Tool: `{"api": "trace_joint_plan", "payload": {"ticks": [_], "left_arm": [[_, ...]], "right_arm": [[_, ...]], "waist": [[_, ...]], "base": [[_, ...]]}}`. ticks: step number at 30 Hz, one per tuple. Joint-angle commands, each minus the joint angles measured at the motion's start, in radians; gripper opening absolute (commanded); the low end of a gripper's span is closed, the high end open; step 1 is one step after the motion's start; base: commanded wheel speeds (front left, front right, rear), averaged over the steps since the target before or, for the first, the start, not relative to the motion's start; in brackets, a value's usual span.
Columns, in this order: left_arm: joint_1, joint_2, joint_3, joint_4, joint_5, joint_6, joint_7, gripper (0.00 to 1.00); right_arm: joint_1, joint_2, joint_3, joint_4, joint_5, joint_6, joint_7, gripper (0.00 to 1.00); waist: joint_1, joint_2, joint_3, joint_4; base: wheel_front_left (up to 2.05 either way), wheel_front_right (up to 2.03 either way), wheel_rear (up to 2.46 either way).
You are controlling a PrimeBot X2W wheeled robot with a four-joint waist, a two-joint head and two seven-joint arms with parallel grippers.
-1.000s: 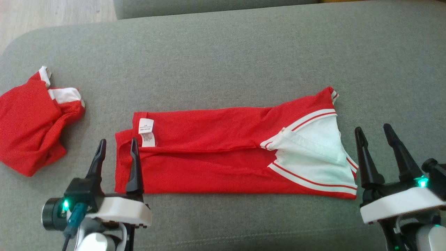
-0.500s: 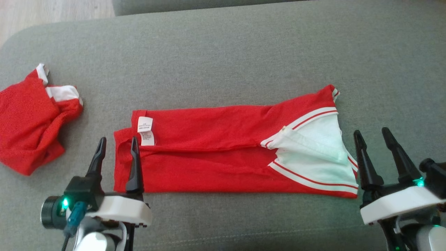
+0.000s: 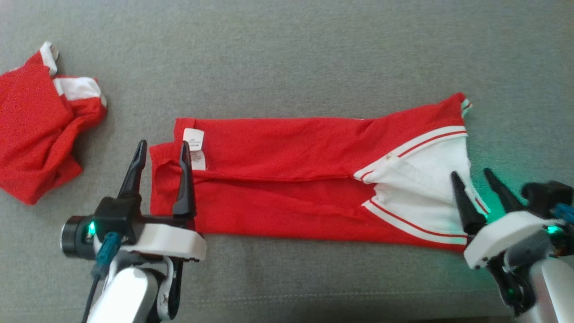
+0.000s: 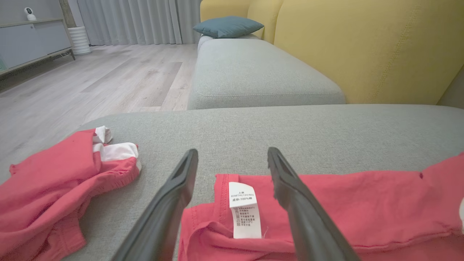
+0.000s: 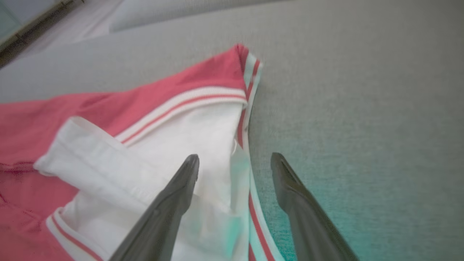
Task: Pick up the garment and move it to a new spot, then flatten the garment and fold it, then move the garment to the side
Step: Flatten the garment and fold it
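Black tapered jaws top white housings [image 3: 168,240] with green lights [image 3: 91,228], one teal plug [image 3: 106,252].

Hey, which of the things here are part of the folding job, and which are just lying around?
In the job: long red garment, left claw, right claw.
Lying about: crumpled red clothing at left, teal pillow, yellow sofa back.

Head view: high, looking steeply down on grey seat cushion [image 3: 287,54], folded red garment [image 3: 278,179] spanning mid-frame.
Left wrist view: low, close, near-level along left jaws, facing yellow sofa back [image 4: 362,47] and wood floor [image 4: 90,83]; shares care label [image 4: 245,210] with head view.
Right wrist view: close, tilted down along right jaws over white collar end [image 5: 163,137], also in head view.
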Motion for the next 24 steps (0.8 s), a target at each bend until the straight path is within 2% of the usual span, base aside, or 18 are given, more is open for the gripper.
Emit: {"api": "trace_joint_plan", "payload": {"ticks": [1, 6, 7, 8, 9, 13, 24], "left_arm": [[-0.044, 0.007, 0.027, -0.023, 0.011, -0.004, -0.012, 1.0], [-0.063, -0.004, 0.024, 0.004, 0.008, -0.011, -0.024, 1.0], [-0.064, -0.006, 0.025, 0.009, 0.007, -0.011, -0.026, 1.0], [-0.064, -0.007, 0.026, 0.013, 0.006, -0.011, -0.028, 1.0], [-0.063, -0.008, 0.027, 0.015, 0.005, -0.01, -0.03, 1.0], [-0.059, -0.009, 0.03, 0.023, 0.001, -0.009, -0.035, 1.0], [-0.043, -0.01, 0.024, 0.027, -0.005, -0.008, -0.039, 1.0]], "right_arm": [[-0.037, -0.031, 0.037, 0.014, 0.009, -0.001, 0.013, 1.0], [-0.072, -0.043, 0.088, 0.14, 0.065, -0.001, 0.099, 1.0], [-0.074, -0.044, 0.096, 0.154, 0.079, -0.001, 0.121, 0.63], [-0.076, -0.044, 0.103, 0.161, 0.097, -0.001, 0.136, 0.14], [-0.076, -0.046, 0.109, 0.166, 0.114, -0.001, 0.15, 0.0], [-0.074, -0.078, 0.114, 0.149, 0.145, -0.001, 0.157, 0.0], [-0.008, -0.27, -0.122, 0.079, 0.11, -0.001, 0.175, 0.0]], "waist": [[0.0, 0.0, 0.017, 0.013], [0.0, 0.0, 0.02, 0.024], [0.0, 0.0, 0.018, 0.024], [0.0, 0.0, 0.015, 0.023], [0.0, 0.0, 0.012, 0.021], [0.0, 0.0, -0.002, 0.011], [0.0, 0.0, -0.055, -0.026]], "base": [[0.0, 0.0, 0.0], [0.0, 0.0, 0.0], [0.0, 0.0, 0.0], [0.0, 0.0, 0.0], [0.0, 0.0, 0.0], [0.0, 0.0, 0.0], [0.0, 0.0, 0.0]]}}
